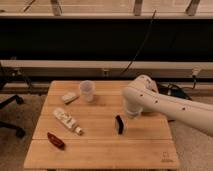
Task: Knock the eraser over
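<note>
The eraser point(119, 124) is a small black block standing upright on the wooden table point(100, 155), a little right of the middle. My gripper point(131, 115) hangs under the white arm point(165, 105), which reaches in from the right. The gripper is just to the right of the eraser and slightly behind it, very close to its top. I cannot tell whether it touches the eraser.
A clear plastic cup point(87, 91) stands at the back of the table with a pale whitish block point(70, 97) to its left. A white bottle point(67, 120) lies on the left side and a dark red oblong object point(56, 140) at the front left. An office chair point(10, 107) stands left of the table.
</note>
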Robot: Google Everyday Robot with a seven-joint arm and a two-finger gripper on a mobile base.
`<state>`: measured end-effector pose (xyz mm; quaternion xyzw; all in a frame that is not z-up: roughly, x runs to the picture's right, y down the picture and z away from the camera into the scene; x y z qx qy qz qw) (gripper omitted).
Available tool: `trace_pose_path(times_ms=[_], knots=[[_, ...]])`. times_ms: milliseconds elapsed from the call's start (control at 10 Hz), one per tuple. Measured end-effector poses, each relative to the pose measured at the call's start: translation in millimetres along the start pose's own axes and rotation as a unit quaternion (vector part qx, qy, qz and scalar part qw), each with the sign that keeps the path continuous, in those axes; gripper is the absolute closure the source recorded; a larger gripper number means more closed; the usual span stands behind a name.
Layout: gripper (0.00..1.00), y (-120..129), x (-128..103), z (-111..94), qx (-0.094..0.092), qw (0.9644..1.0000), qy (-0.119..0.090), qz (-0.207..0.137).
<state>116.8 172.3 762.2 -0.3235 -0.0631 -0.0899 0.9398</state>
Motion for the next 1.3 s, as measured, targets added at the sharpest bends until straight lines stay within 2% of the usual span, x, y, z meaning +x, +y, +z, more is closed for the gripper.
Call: trace_pose_path(times_ms=[500,1000,1100,1200,1300], knots=[[0.87,1,-29,8,-0.004,0.9992,-0.019,-0.034],[0.87,5,-66,5,-0.006,0.9951,-0.040,-0.090],[0.87,5,-68,5,-0.008,0.9945,-0.045,-0.094],[0.84,6,-68,5,-0.008,0.9944,-0.047,-0.094],[0.73,3,-64,7,-0.007,0.9956,-0.041,-0.085]])
